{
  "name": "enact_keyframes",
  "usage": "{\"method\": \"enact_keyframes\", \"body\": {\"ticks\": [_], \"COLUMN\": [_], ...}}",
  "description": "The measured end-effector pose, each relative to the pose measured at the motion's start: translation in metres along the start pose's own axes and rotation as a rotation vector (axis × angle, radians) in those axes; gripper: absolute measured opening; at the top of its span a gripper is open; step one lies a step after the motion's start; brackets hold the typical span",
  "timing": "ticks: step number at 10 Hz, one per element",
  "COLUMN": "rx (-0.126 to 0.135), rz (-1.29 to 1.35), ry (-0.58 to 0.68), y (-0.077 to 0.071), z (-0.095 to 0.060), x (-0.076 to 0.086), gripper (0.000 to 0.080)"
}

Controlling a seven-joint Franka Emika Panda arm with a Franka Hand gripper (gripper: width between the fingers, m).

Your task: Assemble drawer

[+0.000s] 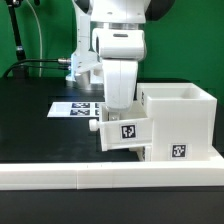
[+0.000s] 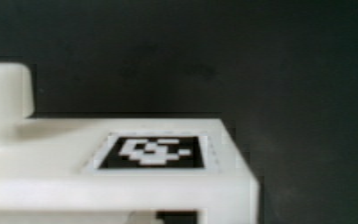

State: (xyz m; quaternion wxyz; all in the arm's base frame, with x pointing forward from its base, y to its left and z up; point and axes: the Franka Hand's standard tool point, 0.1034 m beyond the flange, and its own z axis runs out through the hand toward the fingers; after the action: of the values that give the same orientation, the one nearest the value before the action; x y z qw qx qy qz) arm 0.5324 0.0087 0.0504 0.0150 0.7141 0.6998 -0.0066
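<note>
The white drawer housing (image 1: 186,118) stands at the exterior view's right, with a tag on its front. A small white tray (image 1: 126,132) with a tag and a round knob (image 1: 96,127) sits against the housing's left side. My gripper (image 1: 119,115) reaches straight down onto the tray and seems shut on it; the fingertips are hidden. The wrist view shows the tray's tagged face (image 2: 158,152) very close, its knob (image 2: 2,90) and a dark bit of my gripper (image 2: 179,216) at the edge. I see only one tray.
A long low white wall strip (image 1: 70,178) runs along the table's front, just before the housing. The marker board (image 1: 78,108) lies flat on the black table behind the tray. A black cable (image 1: 40,64) lies at the back left.
</note>
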Motion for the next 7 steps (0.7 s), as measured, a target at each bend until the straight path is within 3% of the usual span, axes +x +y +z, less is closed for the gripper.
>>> {"method": "enact_keyframes", "body": {"ticks": [1, 5, 6, 7], "rx": [0.012, 0.011, 0.012, 0.011], "rz": [0.000, 0.011, 0.010, 0.010], "ry": [-0.004, -0.004, -0.004, -0.005], "y": [0.0015, 0.0023, 0.0025, 0.0042], "z": [0.0002, 0.0000, -0.0011, -0.0046], "x": [-0.0003, -0.0011, -0.0011, -0.0005], "gripper": [0.0044, 0.0044, 0.0226, 0.0226]}}
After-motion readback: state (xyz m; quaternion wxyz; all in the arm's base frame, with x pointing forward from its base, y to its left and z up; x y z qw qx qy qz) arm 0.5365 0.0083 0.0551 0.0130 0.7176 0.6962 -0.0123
